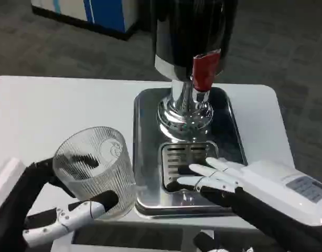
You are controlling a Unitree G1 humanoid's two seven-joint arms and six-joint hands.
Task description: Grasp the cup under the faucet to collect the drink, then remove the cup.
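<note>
Left hand point(56, 210) gripping ribbed cup point(98, 168), right hand point(239, 184) above dispenser tray point(150, 110)

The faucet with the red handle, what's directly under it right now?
Under the faucet sits a slotted drip grate in the steel tray, with no cup on it. The right hand covers the grate's lower edge. The left hand holds the cup beside the tray.

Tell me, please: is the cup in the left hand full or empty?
Empty. The clear ribbed cup, held by the left hand, shows no liquid; the fingers and table are visible through its walls.
</note>
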